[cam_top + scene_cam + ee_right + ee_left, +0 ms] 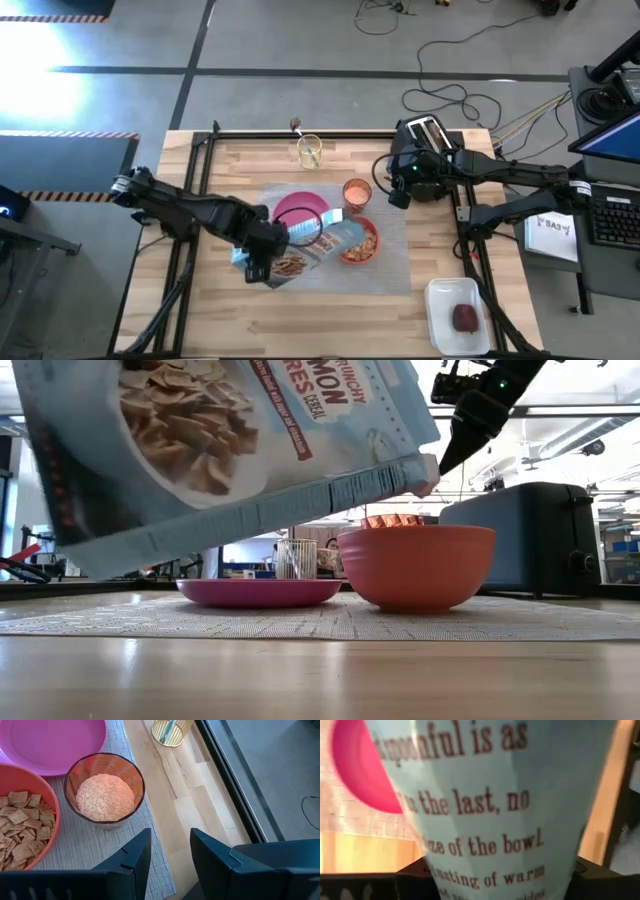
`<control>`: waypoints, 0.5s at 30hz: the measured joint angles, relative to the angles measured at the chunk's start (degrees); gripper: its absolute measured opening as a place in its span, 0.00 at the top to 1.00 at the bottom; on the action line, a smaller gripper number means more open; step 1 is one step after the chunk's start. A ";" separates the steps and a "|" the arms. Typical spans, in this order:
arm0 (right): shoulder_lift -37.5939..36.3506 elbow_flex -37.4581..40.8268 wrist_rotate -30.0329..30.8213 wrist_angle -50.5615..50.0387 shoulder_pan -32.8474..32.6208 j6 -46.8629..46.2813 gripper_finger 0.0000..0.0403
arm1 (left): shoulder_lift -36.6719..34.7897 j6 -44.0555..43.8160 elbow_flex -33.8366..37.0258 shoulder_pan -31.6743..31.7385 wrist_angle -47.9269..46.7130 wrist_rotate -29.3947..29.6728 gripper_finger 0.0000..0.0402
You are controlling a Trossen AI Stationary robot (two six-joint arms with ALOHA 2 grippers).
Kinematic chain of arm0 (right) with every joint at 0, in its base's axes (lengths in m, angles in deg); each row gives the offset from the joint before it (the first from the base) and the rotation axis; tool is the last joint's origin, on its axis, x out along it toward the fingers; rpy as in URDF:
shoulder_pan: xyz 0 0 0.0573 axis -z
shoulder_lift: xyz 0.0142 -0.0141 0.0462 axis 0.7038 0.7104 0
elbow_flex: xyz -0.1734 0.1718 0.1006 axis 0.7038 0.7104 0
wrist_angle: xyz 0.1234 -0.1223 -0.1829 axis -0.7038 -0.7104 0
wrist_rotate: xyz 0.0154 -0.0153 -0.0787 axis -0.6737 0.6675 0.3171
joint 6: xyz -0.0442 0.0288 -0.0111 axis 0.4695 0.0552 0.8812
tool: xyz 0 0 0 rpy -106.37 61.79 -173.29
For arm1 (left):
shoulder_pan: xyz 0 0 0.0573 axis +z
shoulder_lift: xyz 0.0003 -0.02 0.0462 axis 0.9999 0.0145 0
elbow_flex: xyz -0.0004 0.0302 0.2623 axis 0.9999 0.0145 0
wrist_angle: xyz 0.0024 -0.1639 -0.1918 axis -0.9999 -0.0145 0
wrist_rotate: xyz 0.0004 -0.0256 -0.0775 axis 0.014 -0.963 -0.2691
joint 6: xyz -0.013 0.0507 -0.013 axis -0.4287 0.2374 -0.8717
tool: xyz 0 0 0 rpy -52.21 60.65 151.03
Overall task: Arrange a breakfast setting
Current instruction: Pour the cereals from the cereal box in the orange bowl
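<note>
Left gripper (262,262) fingers clamping tilted cereal bag (312,245), mouth aiming over red-orange bowl (360,241) for pouring; right gripper (398,196) fingers idling narrowly apart, empty.

left gripper (262,262): raised, mid-table, fingers probably clamped | right gripper (170,851): raised, fingers parted
</note>
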 joint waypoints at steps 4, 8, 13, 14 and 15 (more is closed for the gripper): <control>0.00 0.01 0.00 0.02 -0.02 -0.01 0.68 | -1.84 -5.52 3.15 -3.43 2.97 7.01 0.52; -0.01 0.00 0.00 0.00 0.00 -0.02 0.68 | -4.44 -12.31 7.71 -7.08 6.93 15.21 0.52; -0.02 -0.01 0.00 0.00 -0.02 0.01 0.68 | -8.17 -20.51 14.72 -11.13 13.16 25.60 0.52; -0.02 -0.01 0.00 0.00 -0.02 -0.01 0.68 | -8.91 -21.94 16.15 -11.82 14.49 27.68 0.52; -0.02 -0.01 0.00 0.00 -0.02 -0.04 0.68 | -9.60 -23.23 17.52 -12.58 15.47 29.61 0.52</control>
